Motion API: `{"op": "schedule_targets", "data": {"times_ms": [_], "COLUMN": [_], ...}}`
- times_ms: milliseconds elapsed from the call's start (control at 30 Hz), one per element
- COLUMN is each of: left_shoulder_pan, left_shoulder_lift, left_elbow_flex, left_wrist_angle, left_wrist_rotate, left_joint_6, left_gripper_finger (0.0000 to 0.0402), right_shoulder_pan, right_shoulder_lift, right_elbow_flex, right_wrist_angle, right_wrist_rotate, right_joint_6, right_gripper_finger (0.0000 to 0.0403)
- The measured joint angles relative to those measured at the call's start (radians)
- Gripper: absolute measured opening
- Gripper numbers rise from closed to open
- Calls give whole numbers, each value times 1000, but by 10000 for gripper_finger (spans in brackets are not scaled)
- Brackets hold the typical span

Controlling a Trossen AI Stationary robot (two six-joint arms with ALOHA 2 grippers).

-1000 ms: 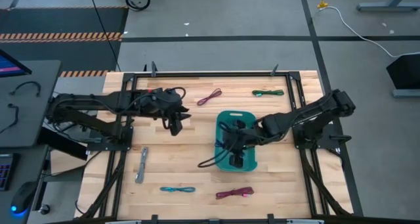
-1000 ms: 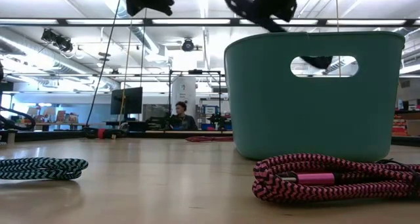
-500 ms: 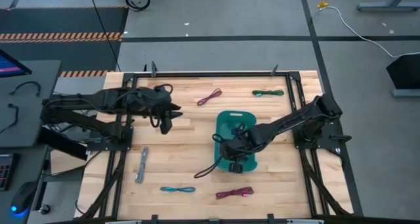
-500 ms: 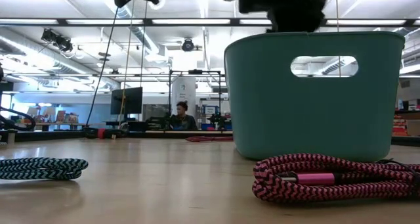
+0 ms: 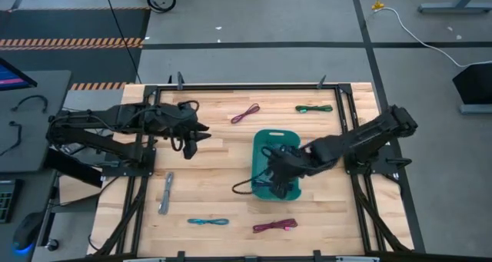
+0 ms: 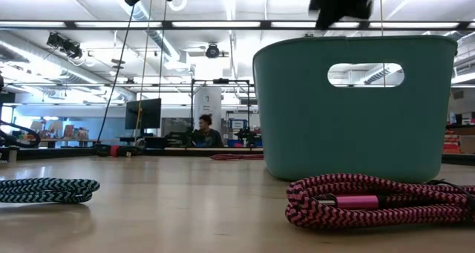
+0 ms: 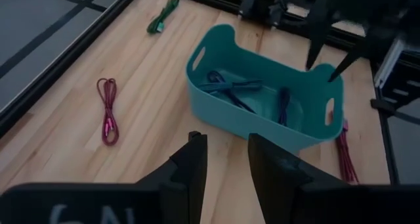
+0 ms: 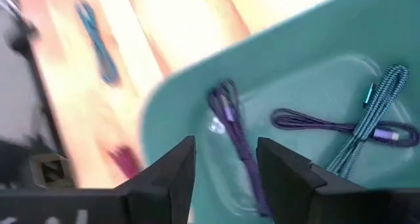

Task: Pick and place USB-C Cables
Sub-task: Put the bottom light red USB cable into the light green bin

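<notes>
Hovering over the teal bin [image 5: 277, 164] at centre of the high view, the right gripper [image 5: 281, 170] has its fingers spread and empty; the right wrist view shows bare gap between them, above a purple cable [image 8: 235, 129], a second purple cable [image 8: 315, 125] and a teal-striped cable [image 8: 374, 112] lying on the bin floor. The left gripper [image 5: 190, 141] hangs over bare wood at left of centre, its fingers parted with nothing between them.

5 cables lie loose on the table [image 5: 215, 193]: a red-magenta cable [image 5: 245, 114] and a green cable [image 5: 314, 107] near the top edge, a grey cable [image 5: 165, 193] at lower left, a teal cable [image 5: 207, 222] and a magenta braided cable [image 5: 275, 227] along the bottom.

Risk, as I judge it, is low at the bin wall: the right fingers sit well above the rim, so a sideways exit should clear it. A dark cable loop [image 5: 244, 187] reaches out past the bin's lower left and could snag.

The wrist views best reveal the bin's contents; the low view shows just its outer wall and handle slot [image 6: 365, 75], plus the magenta cable's braid up close, and a seated person [image 6: 204, 131] far behind. The high view alone gives the spread of remaining cables.
</notes>
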Motion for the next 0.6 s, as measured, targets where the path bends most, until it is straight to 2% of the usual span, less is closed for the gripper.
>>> {"op": "schedule_targets", "data": {"times_ms": [133, 233, 500, 600], "left_shoulder_pan": [-20, -33, -76, -94], "left_shoulder_lift": [0, 0, 0, 1], "left_elbow_flex": [0, 0, 0, 0], "left_wrist_angle": [-1, -1, -2, -15], "left_wrist_rotate": [0, 0, 0, 0], "left_joint_6": [14, 14, 9, 6], "left_gripper_finger": [117, 117, 117, 117], "right_shoulder_pan": [115, 213, 402, 427], "right_shoulder_lift": [-25, -13, 134, 196], "right_elbow_flex": [44, 68, 68, 68], "right_wrist_angle": [15, 93, 293, 344], "right_wrist_rotate": [127, 132, -53, -159], "right_joint_6": [170, 233, 272, 169], "right_gripper_finger": [151, 141, 126, 126]}}
